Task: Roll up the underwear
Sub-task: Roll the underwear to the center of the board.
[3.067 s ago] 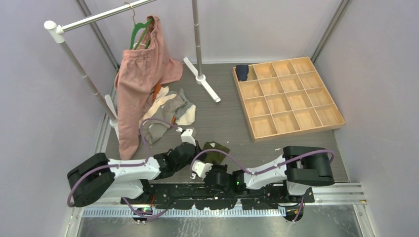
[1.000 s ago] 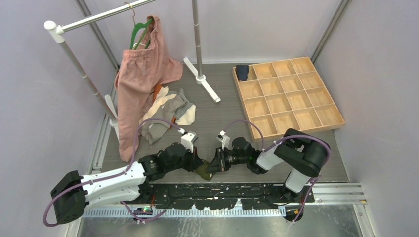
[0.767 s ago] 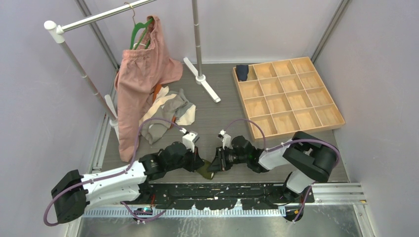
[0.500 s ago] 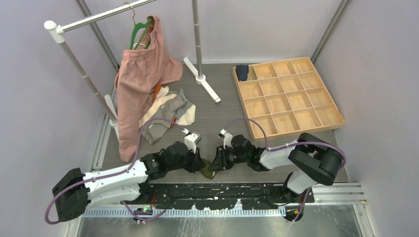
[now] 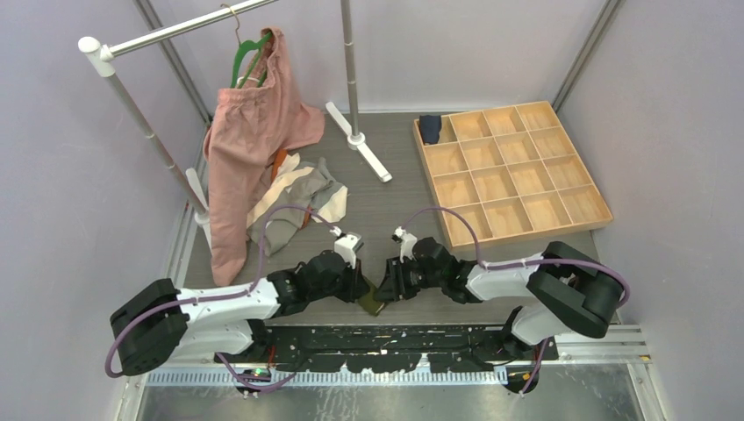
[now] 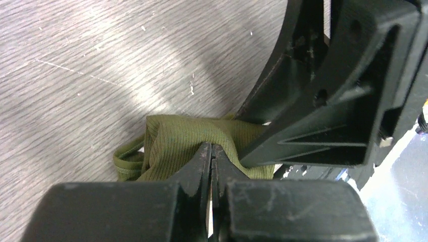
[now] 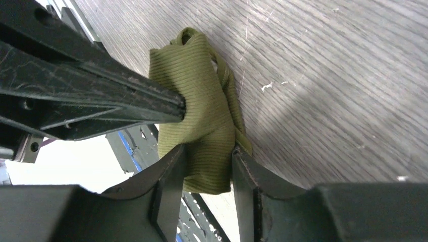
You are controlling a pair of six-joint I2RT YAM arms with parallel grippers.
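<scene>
The olive underwear (image 5: 372,298) sits on the tabletop (image 5: 386,210) as a small folded bundle. It is near the wooden tray (image 5: 530,234), off its near-left corner and towards the tabletop's near edge. Both arms meet over it. The left hand (image 6: 211,151) is closed, its tips pinching a fold of the ribbed cloth on the side of the bundle away from the tray. The right hand (image 7: 208,149) comes in from the tray side with one finger on each flank of the bundle. The cloth fills the gap between them and looks nipped in there, so I judge it a hold, though I cannot tell how firm.

The step in hand seems to be tightening the roll. To do it well, the left pinch should act as the anchor while the right hand tucks the loose layers around it, low against the tabletop so nothing springs open. A loop of hem strays out from one end and wants tucking in before any release. Letting go with both hands at once risks the soft knit unrolling. A navy pair (image 5: 429,128) already sits in the tray's far-left compartment, and a pile of crumpled clothing (image 5: 298,202) lies well to the tray's left
</scene>
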